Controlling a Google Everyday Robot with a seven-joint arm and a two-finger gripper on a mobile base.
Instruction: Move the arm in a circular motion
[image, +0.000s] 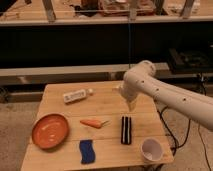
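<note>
The large glossy white arm (170, 97) comes in from the right edge, with small dark dots along its thick tube segment and a bulbous joint (140, 75) above the table's back right part. From the joint it bends down to a tapering pale tip, the gripper (132, 105), which hangs well above the wooden table (107, 105), behind the black and white striped object (126, 130). Nothing shows in the gripper.
On the table lie a white tube (77, 95) at the back left, an orange plate (50, 131) at the left, a carrot (93, 122) in the middle, a blue sponge (87, 151) in front and a white cup (150, 148) at the front right. Cables hang beside the table's right edge.
</note>
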